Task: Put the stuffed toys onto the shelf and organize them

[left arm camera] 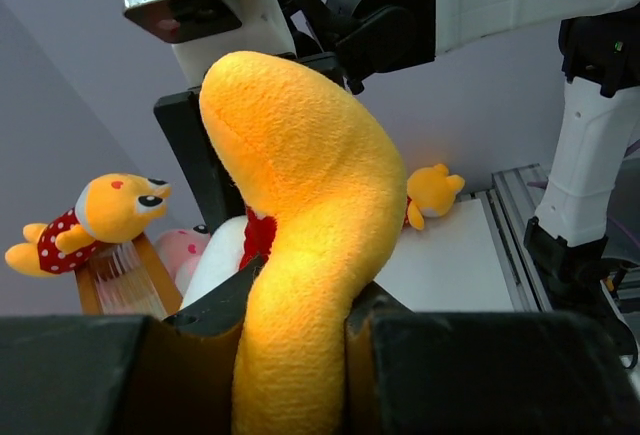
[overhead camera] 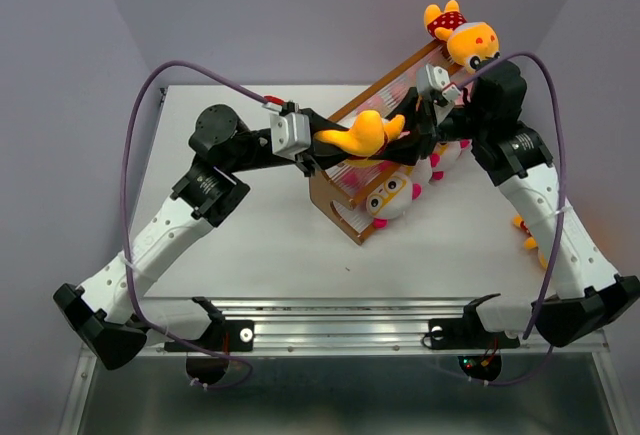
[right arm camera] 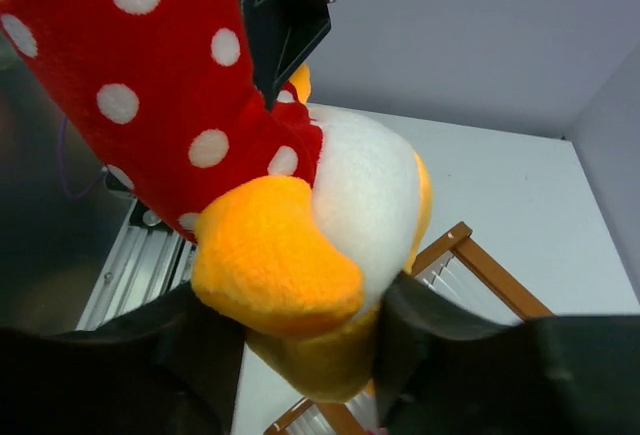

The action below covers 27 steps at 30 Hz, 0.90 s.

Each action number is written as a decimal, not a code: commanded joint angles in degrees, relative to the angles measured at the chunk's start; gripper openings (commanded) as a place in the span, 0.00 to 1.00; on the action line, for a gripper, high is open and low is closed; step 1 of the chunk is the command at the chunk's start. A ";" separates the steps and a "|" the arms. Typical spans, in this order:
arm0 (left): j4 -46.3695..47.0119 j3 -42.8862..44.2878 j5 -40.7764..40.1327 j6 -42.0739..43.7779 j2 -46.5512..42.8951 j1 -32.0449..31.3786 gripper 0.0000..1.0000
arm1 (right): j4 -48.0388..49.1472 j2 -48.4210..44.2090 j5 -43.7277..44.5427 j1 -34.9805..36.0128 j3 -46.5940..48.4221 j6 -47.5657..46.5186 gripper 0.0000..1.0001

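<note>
Pass yellow-orange toy (overhead camera: 365, 133) from left tool to right tool, clamped at one end in left tool (overhead camera: 322, 143) and at the other in right tool (overhead camera: 412, 130), long axis spanning tool to tool above upper tier of shelf (overhead camera: 330, 200), with both ends level

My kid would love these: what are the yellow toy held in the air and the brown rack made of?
The yellow toy looks like soft plush: a fuzzy, matte nap, dented where it is squeezed. Its red polka-dot clothing shows the same short pile. The rack seems wood or wood-look board, smooth orange-brown; its thin rods look pale, perhaps plastic.
</note>
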 commanded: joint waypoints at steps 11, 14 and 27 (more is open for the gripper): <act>11.79 -5.07 -24.22 -13.93 -8.32 -0.25 0.49 | -0.56 -3.99 33.45 3.00 2.17 -2.36 0.00; 9.96 -4.90 -33.20 -21.14 -9.91 0.27 0.70 | -0.38 -3.99 44.88 3.00 4.02 -2.36 0.00; -1.31 2.75 -39.12 -43.11 -4.56 3.88 0.92 | 13.31 -6.53 62.75 3.00 -4.93 -14.22 0.00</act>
